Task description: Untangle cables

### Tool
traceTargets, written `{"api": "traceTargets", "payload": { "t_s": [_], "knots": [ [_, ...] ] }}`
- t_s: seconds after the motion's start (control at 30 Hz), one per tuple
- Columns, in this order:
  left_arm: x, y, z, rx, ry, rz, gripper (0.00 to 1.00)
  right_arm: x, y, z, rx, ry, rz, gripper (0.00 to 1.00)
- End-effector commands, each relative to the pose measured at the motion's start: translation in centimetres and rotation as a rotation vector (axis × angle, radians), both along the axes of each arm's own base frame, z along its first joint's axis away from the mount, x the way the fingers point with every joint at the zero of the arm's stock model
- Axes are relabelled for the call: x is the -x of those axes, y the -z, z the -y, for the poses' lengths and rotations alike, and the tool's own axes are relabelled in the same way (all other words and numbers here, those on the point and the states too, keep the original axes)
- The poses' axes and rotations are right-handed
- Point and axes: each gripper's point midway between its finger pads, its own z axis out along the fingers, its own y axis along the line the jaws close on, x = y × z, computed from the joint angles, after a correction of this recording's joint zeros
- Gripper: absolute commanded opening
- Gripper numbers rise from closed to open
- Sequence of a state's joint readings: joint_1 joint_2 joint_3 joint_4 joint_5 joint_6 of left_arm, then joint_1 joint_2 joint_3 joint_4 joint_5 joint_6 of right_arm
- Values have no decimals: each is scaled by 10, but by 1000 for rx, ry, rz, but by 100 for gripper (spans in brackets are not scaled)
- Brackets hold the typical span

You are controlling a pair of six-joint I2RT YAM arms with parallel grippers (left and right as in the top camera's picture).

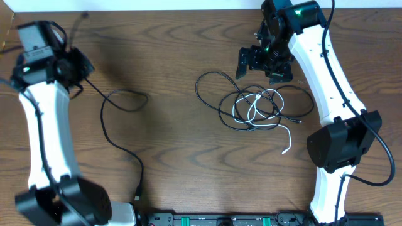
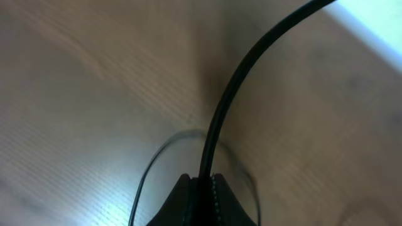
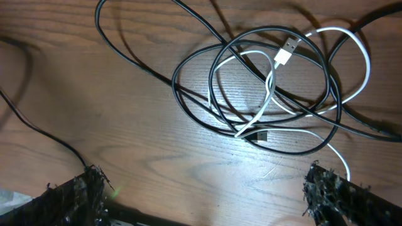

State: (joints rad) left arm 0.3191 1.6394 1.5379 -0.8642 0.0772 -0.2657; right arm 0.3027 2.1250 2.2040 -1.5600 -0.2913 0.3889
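A long black cable [image 1: 119,119] runs from my left gripper [image 1: 80,69] at the table's left across the wood to a plug near the front edge. That gripper [image 2: 204,179] is shut on the black cable [image 2: 232,88]. At centre right lies a tangle of black cable [image 1: 220,94] and white cable [image 1: 256,107], with the white tail trailing toward the front. My right gripper [image 1: 264,66] hovers open just behind the tangle, holding nothing. In the right wrist view the black loops [image 3: 188,100] cross the white cable [image 3: 270,88], whose USB plug [image 3: 286,51] lies on top; the gripper [image 3: 204,191] is wide open.
A black equipment rail [image 1: 220,220] runs along the front edge. Bare wood table [image 1: 176,157] lies between the two cable groups. The right arm's base [image 1: 339,147] stands at the right of the tangle.
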Motion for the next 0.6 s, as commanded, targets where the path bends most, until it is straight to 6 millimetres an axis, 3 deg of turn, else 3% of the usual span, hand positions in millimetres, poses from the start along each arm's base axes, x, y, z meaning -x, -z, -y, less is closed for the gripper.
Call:
{"api": "traceTargets", "payload": {
  "t_s": [0.0, 0.13, 0.27, 0.33, 0.37, 0.4, 0.47, 0.57],
  "knots": [
    [15, 39, 6, 68, -5, -151, 8, 3, -15, -2, -10, -19, 41, 99],
    [43, 75, 16, 145, -29, -349, 8, 3, -15, -2, -10, -19, 41, 99],
    [68, 95, 25, 199, -44, -503, 8, 3, -15, -2, -10, -19, 41, 99],
    [76, 100, 29, 220, -43, -552, 25, 3, -15, -2, -10, -19, 41, 99],
    [79, 101, 31, 231, -42, -572, 30, 3, -15, -2, -10, -19, 41, 99],
    [84, 101, 34, 248, -41, -592, 29, 3, -15, -2, -10, -19, 41, 99],
    [88, 100, 39, 273, -37, -607, 8, 3, -15, -2, -10, -19, 41, 99],
    [88, 93, 50, 328, 1, -589, 8, 3, -15, -2, -10, -19, 41, 99]
  ]
}}
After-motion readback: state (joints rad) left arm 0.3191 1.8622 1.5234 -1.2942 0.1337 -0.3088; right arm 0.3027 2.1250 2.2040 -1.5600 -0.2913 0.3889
